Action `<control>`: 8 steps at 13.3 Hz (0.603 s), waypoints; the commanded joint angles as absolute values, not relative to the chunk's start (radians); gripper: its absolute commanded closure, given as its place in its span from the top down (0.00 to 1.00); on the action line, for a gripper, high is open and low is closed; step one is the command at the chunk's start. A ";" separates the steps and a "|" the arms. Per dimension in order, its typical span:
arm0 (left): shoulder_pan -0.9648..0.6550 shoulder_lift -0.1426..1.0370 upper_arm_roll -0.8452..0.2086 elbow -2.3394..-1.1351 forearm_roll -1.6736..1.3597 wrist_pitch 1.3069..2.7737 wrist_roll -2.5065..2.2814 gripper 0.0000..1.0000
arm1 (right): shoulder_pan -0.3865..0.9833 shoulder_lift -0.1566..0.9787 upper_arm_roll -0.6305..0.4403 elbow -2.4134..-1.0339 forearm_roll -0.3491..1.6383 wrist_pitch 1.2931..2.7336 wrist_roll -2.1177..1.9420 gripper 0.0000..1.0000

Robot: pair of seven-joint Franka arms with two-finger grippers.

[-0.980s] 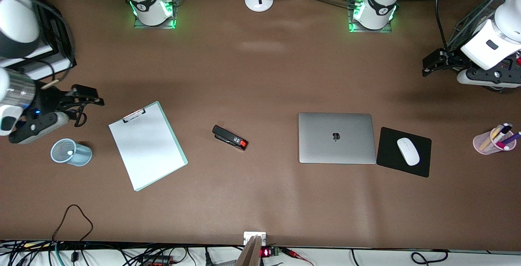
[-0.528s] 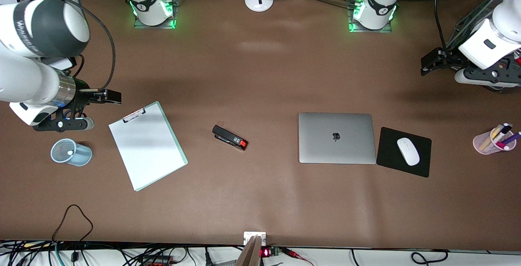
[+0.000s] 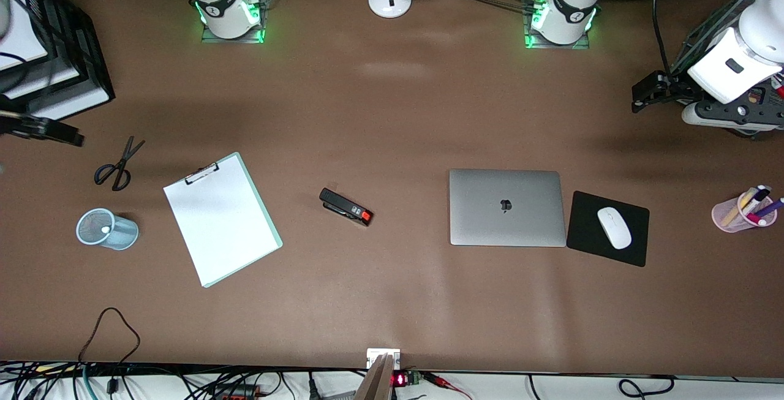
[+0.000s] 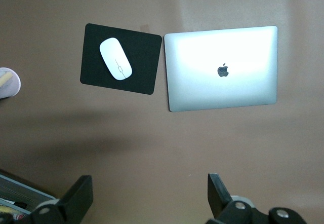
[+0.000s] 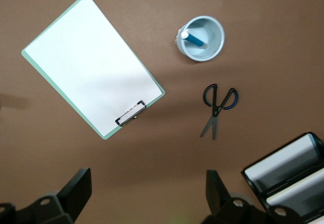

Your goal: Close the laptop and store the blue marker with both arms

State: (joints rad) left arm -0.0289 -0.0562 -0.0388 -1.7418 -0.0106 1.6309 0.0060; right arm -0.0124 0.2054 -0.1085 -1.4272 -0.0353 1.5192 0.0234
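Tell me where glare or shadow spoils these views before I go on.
Left wrist view: glare bleaches the closed laptop lid around its logo, and a broad soft shadow crosses the table. Front view: pale sheen streaks on the tabletop, arm shadows near both ends, laptop lid evenly lit. Right wrist view: even light, clipboard paper bright yet sharp-edged.

Silver laptop (image 3: 507, 207), black mouse pad (image 3: 591, 242), blue marker (image 5: 194, 39).

You're looking at a robotics lab dressed as an office desk: two arm bases (image 3: 229, 5) glow green on a brown table (image 3: 392, 112), cables (image 3: 184, 381) tangle along its near edge, and a laptop (image 3: 506, 207), mouse (image 3: 614, 227), clipboard (image 3: 222, 219) and stapler (image 3: 346, 206) lie staged.
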 commanded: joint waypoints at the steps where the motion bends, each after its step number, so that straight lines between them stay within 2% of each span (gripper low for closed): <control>1: -0.034 -0.044 -0.037 -1.710 -0.012 1.606 0.009 1.00 | -0.014 0.155 -0.075 -1.468 -0.032 1.531 0.031 1.00; 4: -0.034 -0.043 -0.035 -1.709 -0.012 1.603 0.009 1.00 | -0.014 0.094 -0.077 -1.549 -0.032 1.566 -0.001 1.00; 8: -0.031 -0.043 -0.035 -1.709 -0.014 1.601 0.009 1.00 | -0.014 0.052 -0.078 -1.587 -0.028 1.577 -0.026 1.00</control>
